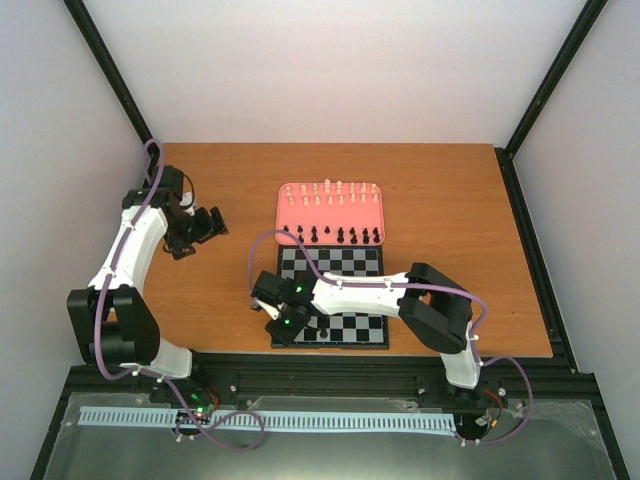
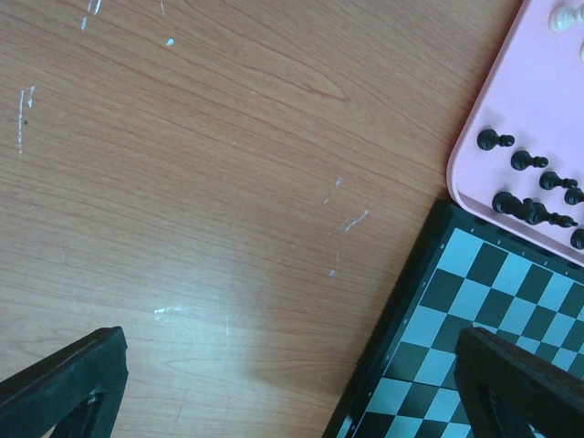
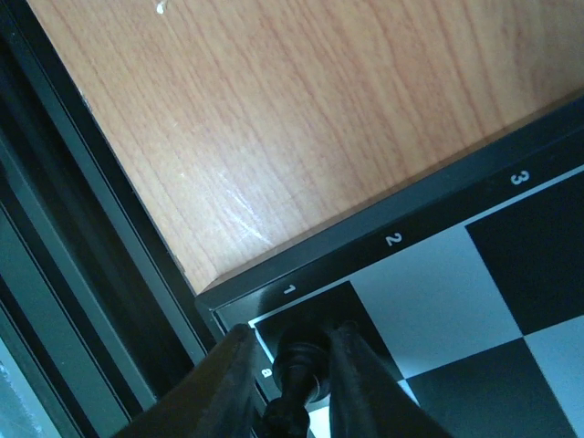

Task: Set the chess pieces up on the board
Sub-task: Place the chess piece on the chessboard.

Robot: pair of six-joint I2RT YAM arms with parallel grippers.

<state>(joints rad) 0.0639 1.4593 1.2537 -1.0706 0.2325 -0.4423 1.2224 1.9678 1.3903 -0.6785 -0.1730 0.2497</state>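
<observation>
On a brown wooden table [image 1: 450, 200], a flat black-and-grey chequered chessboard [image 1: 350, 262] lies centre, at the near edge. A pink rounded plastic tray [image 1: 290, 190] sits directly behind it, against its far edge. In the tray, tiny cream-white chessmen [image 1: 330, 190] stand in the far rows and tiny black chessmen [image 1: 340, 236] line the near row, next to the board. The black two-finger right gripper [image 1: 283, 332] hangs over the board's near-left corner, where a small black chess piece [image 3: 301, 360] stands between its fingers on the corner square. The matching left gripper [image 1: 200, 230] hangs over the table, left of tray and board.
</observation>
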